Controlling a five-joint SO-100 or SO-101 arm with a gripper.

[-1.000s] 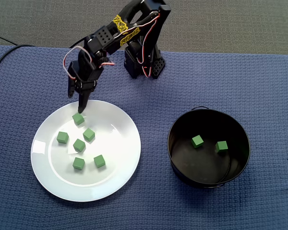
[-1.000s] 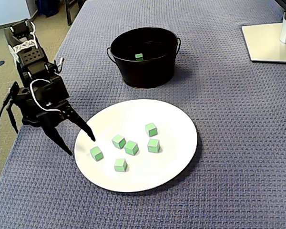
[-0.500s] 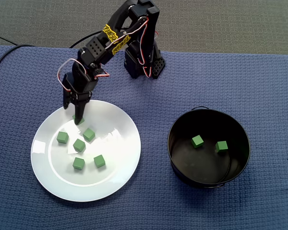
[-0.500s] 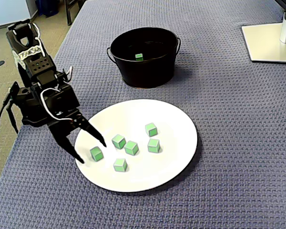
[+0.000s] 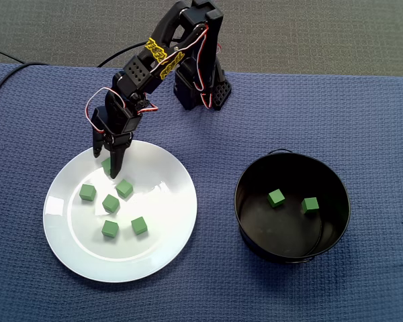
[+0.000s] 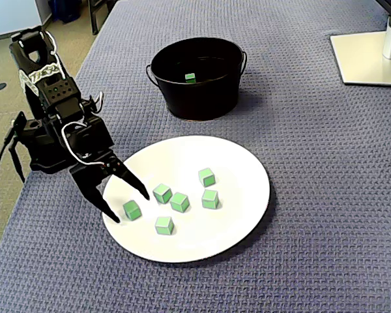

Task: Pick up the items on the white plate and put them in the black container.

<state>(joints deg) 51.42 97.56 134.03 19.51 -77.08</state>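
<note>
Presently, the largest item is the blue waffle-weave cloth (image 5: pixel 363 121), which covers the whole table. Grey carpet (image 5: pixel 289 33) shows past its far edge. A pale stand base (image 6: pixel 368 55) rests on the cloth well away from the white plate (image 5: pixel 168 248), which is taken here as the reference.

The black container (image 5: pixel 282 238) stands on the cloth well apart from the plate. Two green cubes (image 5: pixel 276 197) lie inside it, so part of the task appears done.

The arm (image 5: pixel 142 67) is based just beyond the plate's rim and bends down over that rim.

Its gripper (image 6: pixel 130 208) is spread wide, one finger on either side of the target cube (image 6: pixel 131 210). This cube sits on the plate near the rim closest to the arm's base. Nothing is grasped. The straddle is judged to be set for closing on this cube.

Five other cubes (image 5: pixel 110 202) lie nearer the plate's middle, apart from one another. That leaves the fingers room.
</note>
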